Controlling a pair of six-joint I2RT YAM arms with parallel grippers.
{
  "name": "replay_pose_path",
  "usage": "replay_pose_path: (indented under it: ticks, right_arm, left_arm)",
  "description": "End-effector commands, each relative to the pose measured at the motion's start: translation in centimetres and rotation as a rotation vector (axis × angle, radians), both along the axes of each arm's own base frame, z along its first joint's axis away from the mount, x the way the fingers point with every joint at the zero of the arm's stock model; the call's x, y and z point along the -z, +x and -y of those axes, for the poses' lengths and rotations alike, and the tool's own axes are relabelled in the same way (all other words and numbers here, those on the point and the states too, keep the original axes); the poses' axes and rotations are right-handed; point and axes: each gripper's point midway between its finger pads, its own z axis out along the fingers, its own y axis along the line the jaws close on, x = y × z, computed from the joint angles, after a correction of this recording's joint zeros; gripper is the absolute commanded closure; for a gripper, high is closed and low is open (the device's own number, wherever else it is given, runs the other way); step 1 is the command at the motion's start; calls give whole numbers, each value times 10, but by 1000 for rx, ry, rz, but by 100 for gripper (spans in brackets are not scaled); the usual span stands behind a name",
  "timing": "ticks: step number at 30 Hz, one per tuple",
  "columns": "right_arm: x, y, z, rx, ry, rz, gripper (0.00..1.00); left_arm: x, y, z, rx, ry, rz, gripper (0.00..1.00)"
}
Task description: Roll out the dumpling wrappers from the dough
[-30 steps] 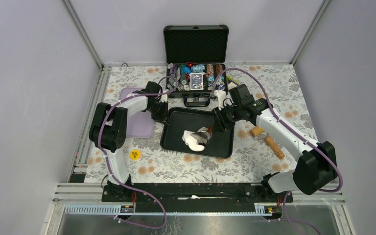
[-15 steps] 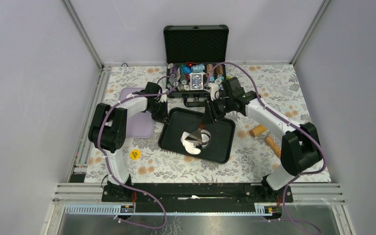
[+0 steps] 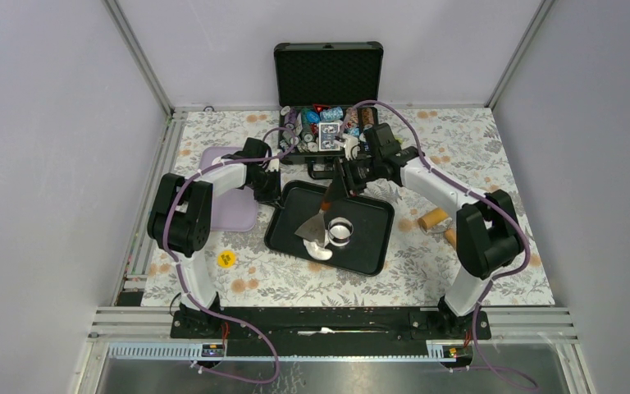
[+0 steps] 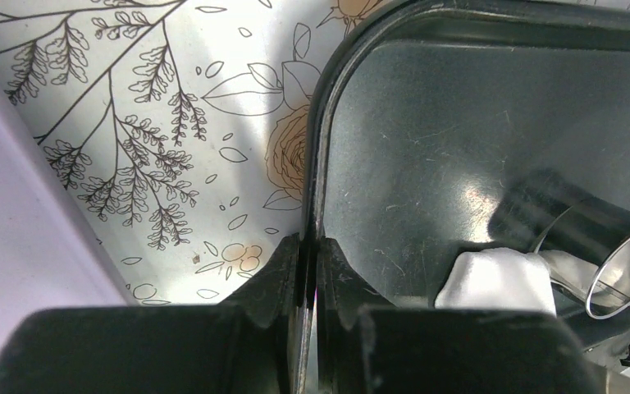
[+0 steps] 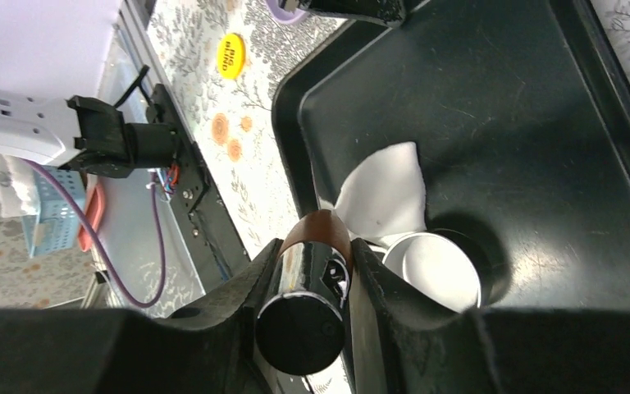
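Note:
White dough (image 3: 320,249) lies in the black tray (image 3: 369,246), beside a steel ring cutter (image 3: 341,231). My right gripper (image 3: 347,180) is shut on the brown handle of a scraper (image 3: 311,226), whose grey blade hangs over the tray just left of the ring. In the right wrist view my right gripper (image 5: 316,246) clamps the handle, with the dough (image 5: 381,193) and the ring (image 5: 435,271) beyond it. The ring's inside looks white; I cannot tell whether a dumpling wrapper lies in it. My left gripper (image 4: 310,242) is shut on the tray's rim (image 4: 316,164) at its far left corner (image 3: 272,197).
An open case of poker chips (image 3: 328,123) stands behind the tray. A purple board (image 3: 231,193) lies left of it under my left arm. A wooden rolling pin (image 3: 447,232) rests right of the tray. A yellow chip (image 3: 226,259) sits near the front left.
My left gripper has closed on the tray rim. My right arm swung left and back, carrying the scraper blade off the dough to the left of the ring. The tray turned slightly.

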Motion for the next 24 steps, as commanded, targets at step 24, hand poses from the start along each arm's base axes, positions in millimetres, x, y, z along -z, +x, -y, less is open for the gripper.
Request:
replay_pose_path:
  ticks: [24]
  right_arm:
    - [-102, 23, 44, 155, 59, 412, 100]
  left_arm:
    - [4, -22, 5, -171, -46, -68, 100]
